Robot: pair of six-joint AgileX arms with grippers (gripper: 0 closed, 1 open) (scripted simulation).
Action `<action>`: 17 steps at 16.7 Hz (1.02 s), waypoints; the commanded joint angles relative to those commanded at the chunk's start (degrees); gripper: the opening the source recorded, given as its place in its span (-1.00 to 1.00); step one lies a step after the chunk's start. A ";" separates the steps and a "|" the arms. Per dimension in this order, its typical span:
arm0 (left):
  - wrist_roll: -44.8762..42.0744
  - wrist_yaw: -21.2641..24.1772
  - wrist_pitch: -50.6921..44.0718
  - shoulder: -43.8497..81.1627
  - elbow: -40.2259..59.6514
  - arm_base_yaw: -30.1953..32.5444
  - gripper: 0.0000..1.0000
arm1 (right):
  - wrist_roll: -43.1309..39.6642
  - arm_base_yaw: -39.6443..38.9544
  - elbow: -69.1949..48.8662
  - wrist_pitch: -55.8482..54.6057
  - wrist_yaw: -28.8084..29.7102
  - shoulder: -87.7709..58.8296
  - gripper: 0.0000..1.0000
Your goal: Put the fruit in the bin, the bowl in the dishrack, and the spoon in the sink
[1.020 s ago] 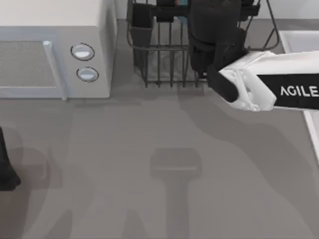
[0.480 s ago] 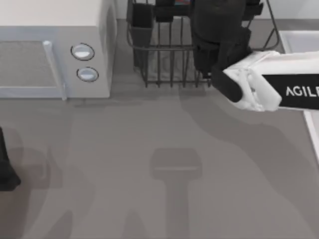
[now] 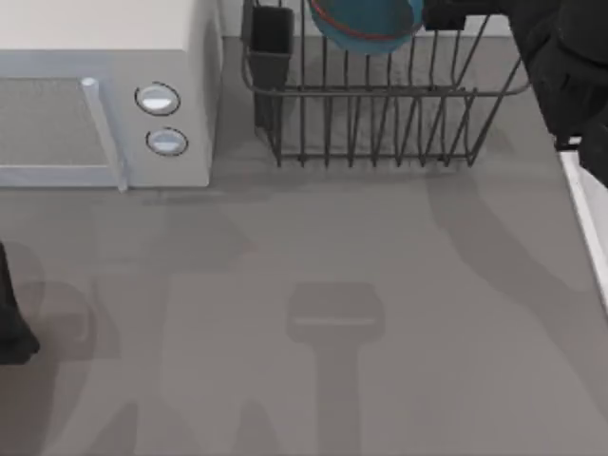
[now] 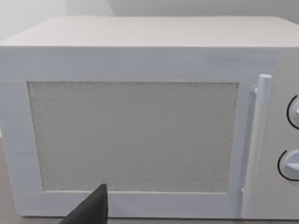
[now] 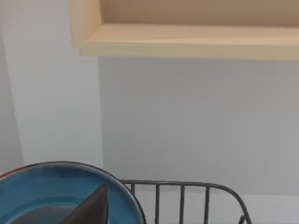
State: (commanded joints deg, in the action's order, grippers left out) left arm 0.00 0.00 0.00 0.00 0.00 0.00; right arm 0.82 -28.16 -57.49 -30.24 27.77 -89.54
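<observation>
Where frame cuts bowl (image 3: 366, 21) in dishrack (image 3: 380, 114) | jaws' state: cannot tell

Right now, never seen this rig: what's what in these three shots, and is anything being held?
It is a simulated pair of AgileX arms at a grey table. The top view looks down from above: a white microwave at the left, a black wire dishrack at the back, and a teal bowl sitting in the rack. The right arm is the dark shape at the right edge, by the pale sink rim. The left arm is parked at the left edge. The left wrist view faces the microwave door. The right wrist view looks over the bowl toward the wall and a shelf. I see nothing held.
</observation>
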 joint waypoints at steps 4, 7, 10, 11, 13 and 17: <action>0.00 0.00 0.00 0.00 0.00 0.00 1.00 | -0.43 6.82 14.59 7.85 -7.07 24.02 1.00; 0.00 0.00 0.00 0.00 0.00 0.00 1.00 | -0.77 12.56 26.54 14.25 -12.73 45.32 1.00; 0.00 0.00 0.00 0.00 0.00 0.00 1.00 | -0.99 18.21 38.29 20.30 -18.17 63.82 1.00; 0.00 0.00 0.00 0.00 0.00 0.00 1.00 | -1.03 19.97 41.86 22.14 -19.86 68.93 1.00; 0.00 0.00 0.00 0.00 0.00 0.00 1.00 | -1.02 23.19 48.13 25.39 -22.94 77.52 1.00; 0.00 0.00 0.00 0.00 0.00 0.00 1.00 | -0.87 27.45 56.25 29.56 -27.07 87.90 1.00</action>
State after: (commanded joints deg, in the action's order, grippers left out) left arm 0.00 0.00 0.00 0.00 0.00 0.00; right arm -0.05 -0.71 -1.24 -0.68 0.70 -1.64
